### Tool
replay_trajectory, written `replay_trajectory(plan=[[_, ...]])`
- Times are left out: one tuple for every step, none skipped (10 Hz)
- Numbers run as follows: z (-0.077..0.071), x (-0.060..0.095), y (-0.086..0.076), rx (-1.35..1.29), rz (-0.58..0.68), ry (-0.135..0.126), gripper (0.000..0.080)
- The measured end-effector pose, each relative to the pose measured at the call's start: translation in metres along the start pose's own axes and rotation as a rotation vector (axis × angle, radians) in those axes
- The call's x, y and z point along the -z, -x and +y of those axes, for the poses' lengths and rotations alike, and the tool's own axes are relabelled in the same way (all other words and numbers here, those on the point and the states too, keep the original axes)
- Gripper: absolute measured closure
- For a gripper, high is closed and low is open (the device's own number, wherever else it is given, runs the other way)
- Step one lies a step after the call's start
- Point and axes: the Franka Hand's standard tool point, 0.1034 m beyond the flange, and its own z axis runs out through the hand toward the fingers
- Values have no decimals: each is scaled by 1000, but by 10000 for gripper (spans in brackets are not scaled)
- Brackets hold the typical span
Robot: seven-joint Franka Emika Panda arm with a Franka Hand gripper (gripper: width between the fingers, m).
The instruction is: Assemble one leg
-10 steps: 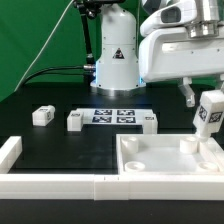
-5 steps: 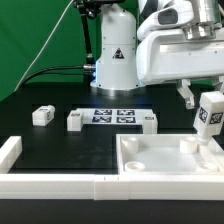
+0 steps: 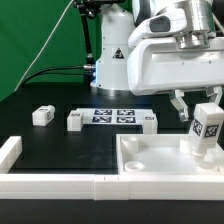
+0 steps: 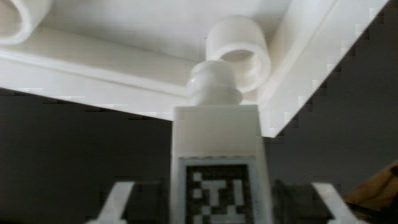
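My gripper (image 3: pixel 203 112) is shut on one leg (image 3: pixel 207 126), a small white block with a black-and-white tag facing the camera. I hold it upright just above the front right corner socket (image 3: pixel 190 144) of the large white tray-like piece (image 3: pixel 150 165). In the wrist view the leg (image 4: pixel 217 150) points its round peg at the round socket (image 4: pixel 237 45), and a finger (image 4: pixel 121 200) stands on either side of it. Three more legs lie on the black table: one at the exterior view's left (image 3: pixel 42 115), one beside the marker board (image 3: pixel 76 121), one at its other end (image 3: pixel 148 122).
The marker board (image 3: pixel 112 116) lies in the middle of the table behind the tray. A low white wall (image 3: pixel 50 186) runs along the front edge, with a raised end (image 3: pixel 10 150) at the exterior view's left. The robot base (image 3: pixel 115 55) stands at the back.
The arm has come down and shifted toward the exterior view's left. The held leg has dropped closer to the tray's corner socket.
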Motion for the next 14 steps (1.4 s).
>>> replay_trajectory(plan=[[-2, -2, -2, 0, 38, 3, 511], [-7, -4, 0, -1, 31, -2, 511], [-11, -4, -2, -6, 51, -1, 511], [-12, -6, -1, -9, 91, 5, 511], [-13, -8, 3, -16, 81, 3, 511], [-13, -7, 2, -14, 103, 7, 511], [-12, -10, 6, -15, 126, 12, 511], [-13, -14, 11, -15, 85, 4, 511], [-13, -14, 10, -14, 89, 5, 511], [-14, -15, 12, -14, 86, 4, 511], [-14, -16, 13, -14, 84, 3, 511], [-14, -16, 13, -14, 83, 3, 511], [-14, -16, 14, -14, 84, 3, 511], [-14, -16, 14, -13, 87, 4, 511]])
